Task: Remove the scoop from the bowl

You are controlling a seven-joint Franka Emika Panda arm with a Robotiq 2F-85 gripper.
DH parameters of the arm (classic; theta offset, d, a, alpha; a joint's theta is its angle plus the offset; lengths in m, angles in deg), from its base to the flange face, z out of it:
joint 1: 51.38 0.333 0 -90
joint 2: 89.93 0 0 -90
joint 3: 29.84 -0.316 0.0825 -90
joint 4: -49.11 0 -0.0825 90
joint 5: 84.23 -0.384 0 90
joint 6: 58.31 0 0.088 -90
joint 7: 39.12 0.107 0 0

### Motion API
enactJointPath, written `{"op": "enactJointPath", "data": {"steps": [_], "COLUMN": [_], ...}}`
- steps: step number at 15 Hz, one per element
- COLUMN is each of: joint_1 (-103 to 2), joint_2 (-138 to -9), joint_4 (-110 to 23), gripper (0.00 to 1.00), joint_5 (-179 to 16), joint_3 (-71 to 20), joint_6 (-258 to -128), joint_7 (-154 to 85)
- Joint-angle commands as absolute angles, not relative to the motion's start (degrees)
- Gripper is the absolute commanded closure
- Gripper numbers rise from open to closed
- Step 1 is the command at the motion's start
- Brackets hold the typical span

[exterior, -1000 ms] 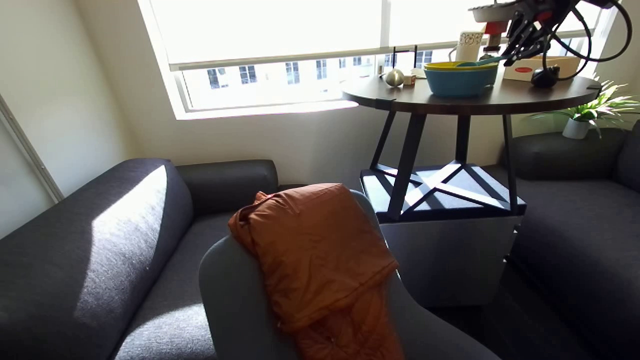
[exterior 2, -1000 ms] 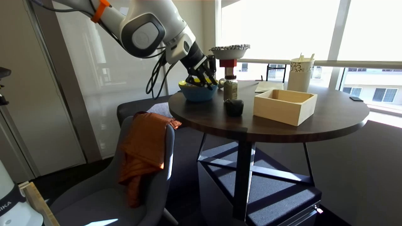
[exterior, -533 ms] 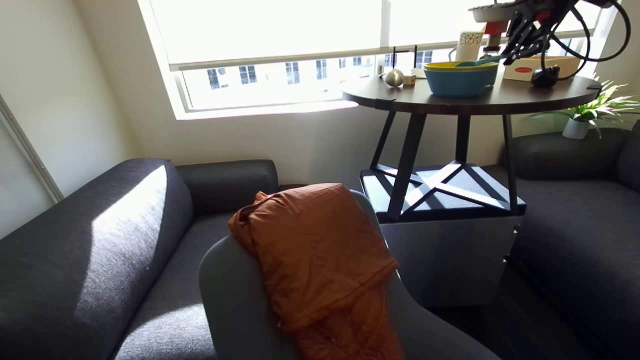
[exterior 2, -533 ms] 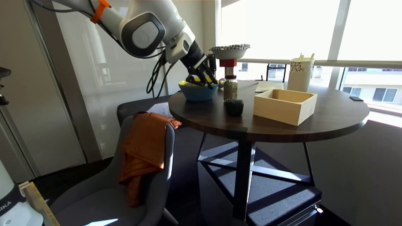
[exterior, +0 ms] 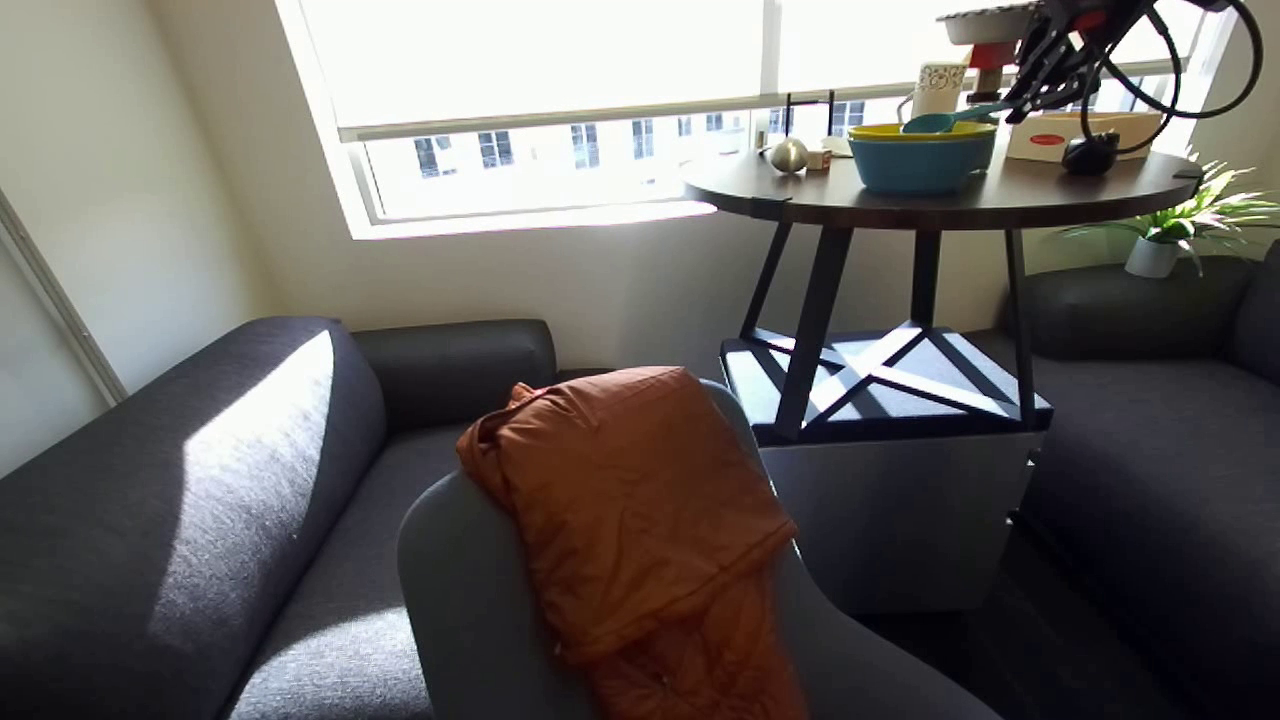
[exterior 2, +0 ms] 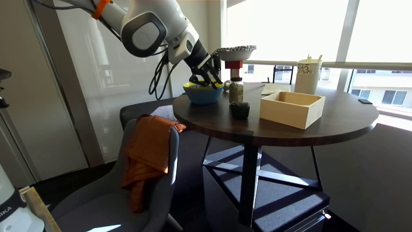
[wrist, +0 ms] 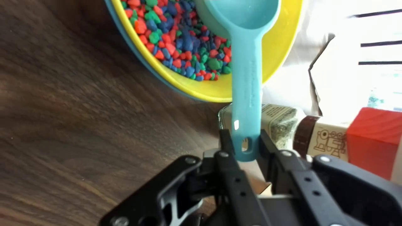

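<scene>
Turquoise against yellow, the scoop (exterior: 938,121) in an exterior view seems just above the rim of the yellow bowl (exterior: 872,132), so we judge it out of the gravel (wrist: 176,40), with carrying it clear left to do. In an exterior view we see the blue bowl (exterior 2: 202,96) around the yellow one, upright on the worktop (exterior 2: 341,109). In the wrist view we find the claw (wrist: 246,146) pinching the holed end of the handle (wrist: 246,78) from both sides.

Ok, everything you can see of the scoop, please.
The scoop is light blue, plastic-looking, with a rounded cup and a straight, holed handle. The hand grips the handle's end; from there it slants down, cup over the yellow bowl. The cup's visible inside looks empty; whether it touches the bowl is unclear.
</scene>
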State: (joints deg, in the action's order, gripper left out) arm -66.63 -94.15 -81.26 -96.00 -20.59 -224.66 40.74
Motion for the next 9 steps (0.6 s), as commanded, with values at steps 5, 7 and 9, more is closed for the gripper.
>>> {"op": "enactJointPath", "data": {"steps": [5, 7, 9], "joint_1": [-61.7, -62.5, -64.6], "joint_2": [-102.6, -104.5, -106.2], "joint_4": [-85.4, -86.9, -88.3], "gripper": [0.94, 0.94, 0.94], "joint_5": [-120.1, -120.6, -119.1], "joint_3": [-16.8, -15.6, -14.7], "joint_6": [-221.1, -218.8, -216.1], "joint_7": [16.5, 13.6, 12.9]}}
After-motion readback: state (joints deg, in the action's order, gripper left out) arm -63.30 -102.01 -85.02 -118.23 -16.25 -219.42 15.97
